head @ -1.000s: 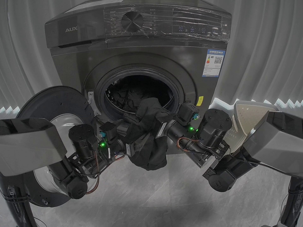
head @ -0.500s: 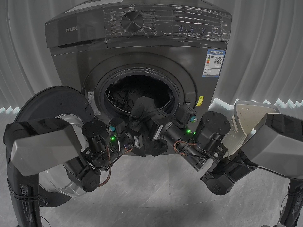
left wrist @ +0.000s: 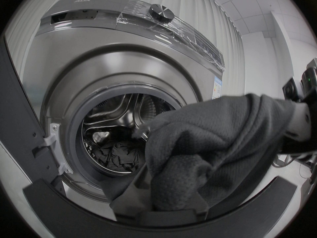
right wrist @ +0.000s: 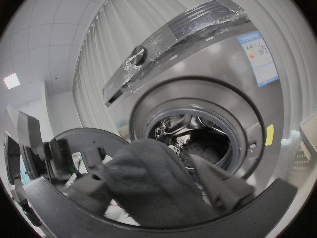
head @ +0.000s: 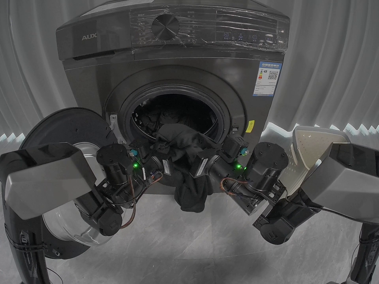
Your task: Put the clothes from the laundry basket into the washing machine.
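Left gripper point(head: 165, 166) is clamped on the dark garment point(head: 179, 141). Right gripper point(head: 199, 162) is smothered in cloth, so I can't tell its grip. The garment's at the lower lip of the washing machine point(head: 173, 71) opening, tail dangling outside. If I release now, I reckon that weight drags it out, or it gets trapped when the door point(head: 67, 131) closes.

Charcoal waffle-knit garment point(head: 183, 139) at left pincer point(head: 170, 160); gunmetal washer point(head: 98, 79) beyond it, black clothes point(head: 152, 119) inside; white pleated curtain point(head: 323, 60) behind; grey marbled floor point(head: 189, 249) beneath.
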Controlling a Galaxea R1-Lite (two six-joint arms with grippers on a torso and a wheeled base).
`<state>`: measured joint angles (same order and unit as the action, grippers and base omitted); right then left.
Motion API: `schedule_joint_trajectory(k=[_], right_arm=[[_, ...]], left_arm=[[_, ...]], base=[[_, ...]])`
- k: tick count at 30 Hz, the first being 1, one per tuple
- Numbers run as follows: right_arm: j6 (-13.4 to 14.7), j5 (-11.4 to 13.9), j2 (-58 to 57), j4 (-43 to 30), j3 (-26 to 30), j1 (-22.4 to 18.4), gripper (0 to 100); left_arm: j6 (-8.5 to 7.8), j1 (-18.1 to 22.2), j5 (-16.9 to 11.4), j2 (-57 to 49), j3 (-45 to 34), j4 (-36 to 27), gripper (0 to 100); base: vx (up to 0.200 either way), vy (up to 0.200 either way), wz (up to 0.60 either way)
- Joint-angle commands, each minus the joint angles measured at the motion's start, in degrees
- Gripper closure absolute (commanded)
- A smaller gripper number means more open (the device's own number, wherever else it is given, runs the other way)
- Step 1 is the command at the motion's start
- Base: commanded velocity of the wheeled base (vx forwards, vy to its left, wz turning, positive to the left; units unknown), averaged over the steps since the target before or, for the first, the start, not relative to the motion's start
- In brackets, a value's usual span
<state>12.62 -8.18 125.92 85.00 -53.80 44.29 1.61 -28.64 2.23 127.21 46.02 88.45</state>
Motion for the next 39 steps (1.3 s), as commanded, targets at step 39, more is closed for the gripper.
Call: schedule_joint_trajectory(k=[39], right_arm=[[0.30, -2.72, -1.73, 4.03, 27.17, -8.52, 0]], left_arm=[[0.41, -2.30, 4.27, -10.58, -14.20, 0.14, 100]], base=[[0.015, 0.000, 0.00]])
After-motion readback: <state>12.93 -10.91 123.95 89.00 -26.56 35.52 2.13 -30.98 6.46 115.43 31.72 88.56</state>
